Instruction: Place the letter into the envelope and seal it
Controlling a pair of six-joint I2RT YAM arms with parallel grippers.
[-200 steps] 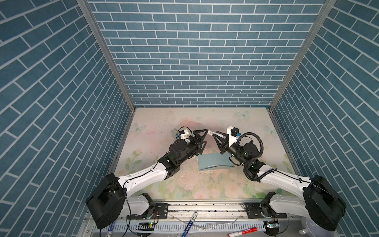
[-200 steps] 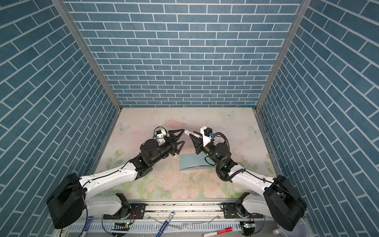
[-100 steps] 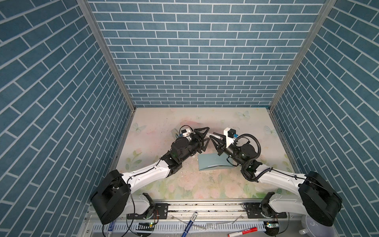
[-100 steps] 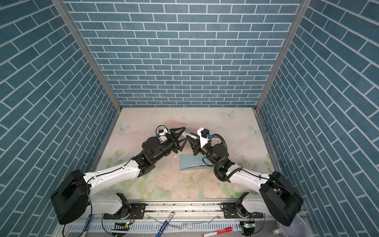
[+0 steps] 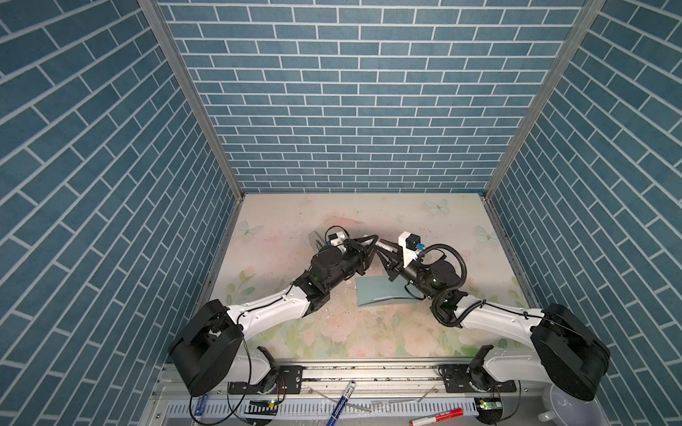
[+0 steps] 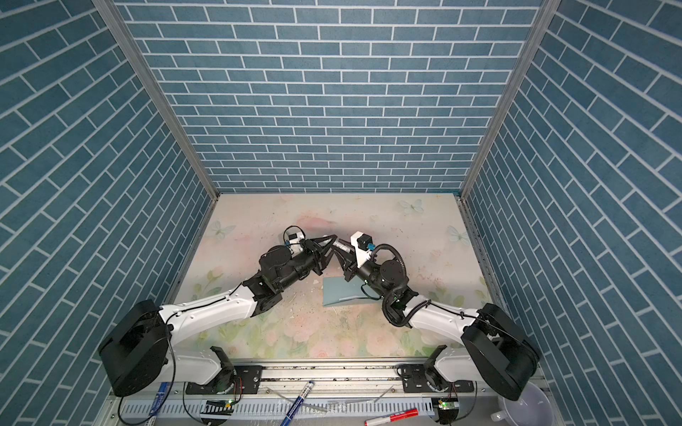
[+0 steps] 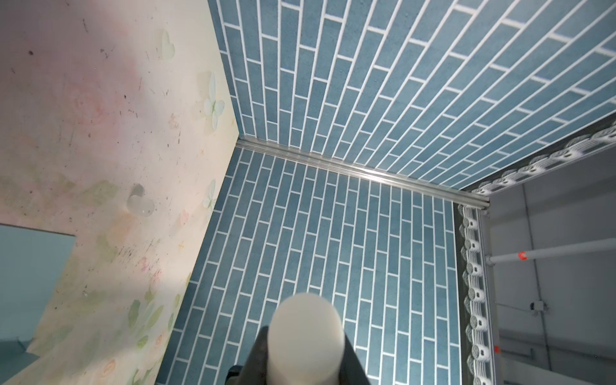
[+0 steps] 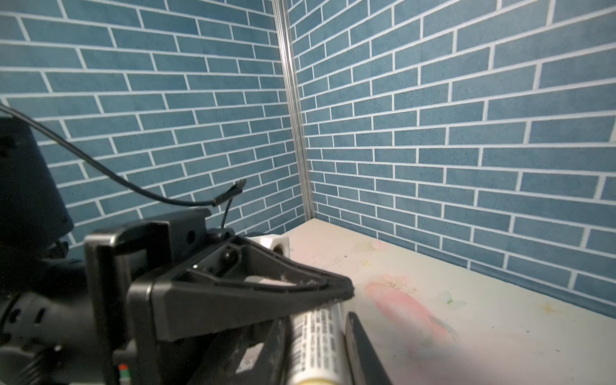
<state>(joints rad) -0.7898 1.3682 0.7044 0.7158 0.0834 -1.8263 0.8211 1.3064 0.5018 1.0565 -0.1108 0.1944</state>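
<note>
Plain teal envelope (image 5: pixel 382 293), slightly bowed, broad side down on the floral table (image 5: pixel 295 221), near its middle.

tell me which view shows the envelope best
The top views: both show nearly the whole envelope, its right end hidden by the right arm. The left wrist view catches only a blurred corner; the right wrist view shows none of it.

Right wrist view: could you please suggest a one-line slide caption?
The right gripper holds a glue stick by its body while the left gripper clamps its tip above the table.
</note>
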